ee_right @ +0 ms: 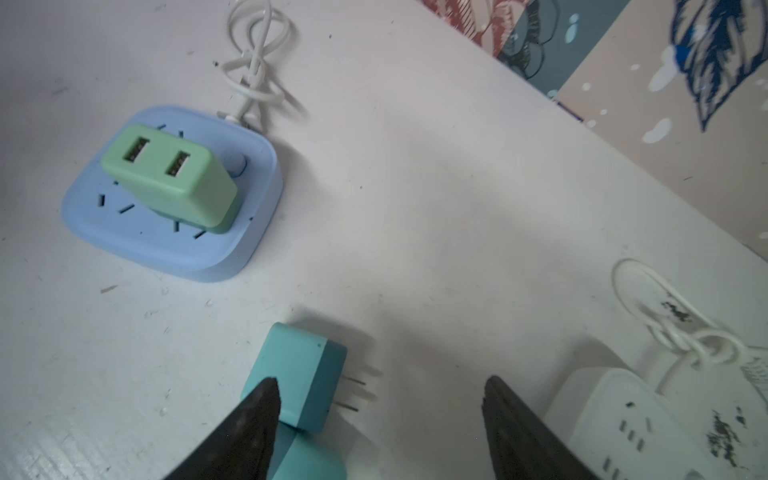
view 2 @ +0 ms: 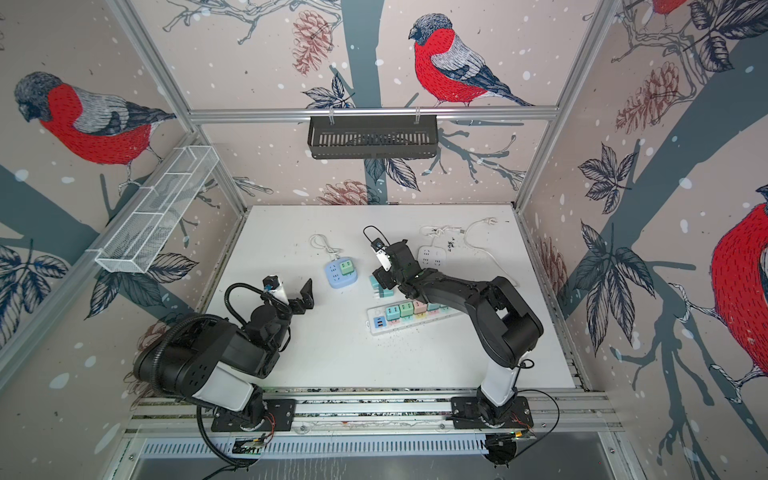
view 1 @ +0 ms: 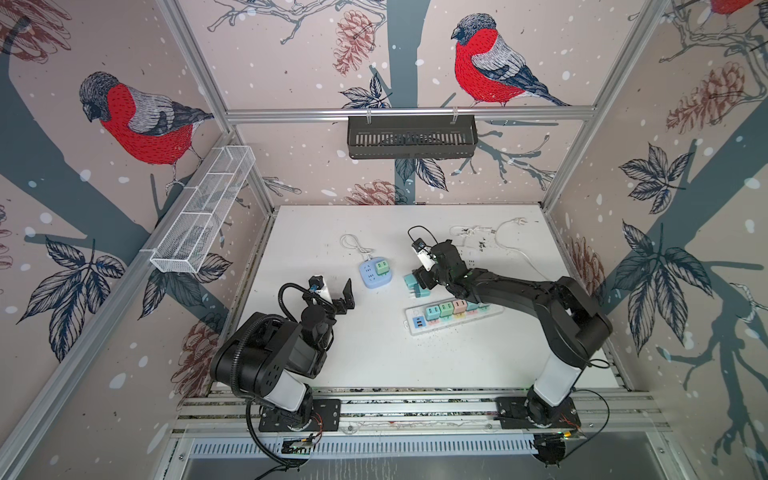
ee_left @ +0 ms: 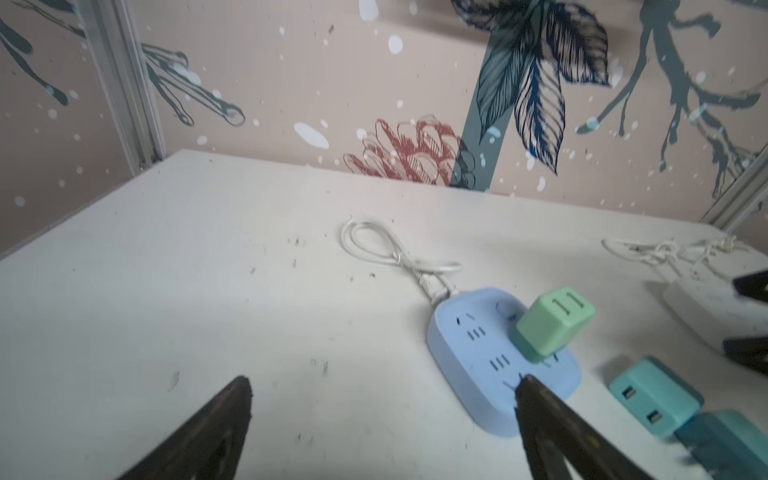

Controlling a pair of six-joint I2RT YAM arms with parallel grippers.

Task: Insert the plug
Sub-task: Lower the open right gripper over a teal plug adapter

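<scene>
Two teal plugs lie on their sides, touching, on the white table, the lighter one (ee_right: pixel 299 370) (view 1: pixel 410 279) beside the darker one (ee_right: pixel 309 457) (view 1: pixel 422 293). My right gripper (ee_right: pixel 380 384) (view 1: pixel 422 276) (view 2: pixel 384 276) hovers low over them, open. One fingertip (ee_right: pixel 266 395) overlaps the lighter plug's body, and that plug's two prongs point into the gap. Nothing is gripped. My left gripper (ee_left: pixel 384 380) (view 1: pixel 345 299) (view 2: pixel 305 297) stands wide open and empty, just left of the blue square power strip (ee_left: pixel 469 345) (view 1: pixel 368 278), which carries a green plug (ee_left: pixel 552 324) (ee_right: pixel 174 178).
A long white power strip (view 1: pixel 415 328) (view 2: pixel 376 326) with several pastel plugs lies in front of the right gripper. Another white power strip (ee_right: pixel 623 415) (view 2: pixel 432 257) with a coiled cord sits behind the right arm. The blue strip's white cord (ee_left: pixel 374 249) loops toward the back wall.
</scene>
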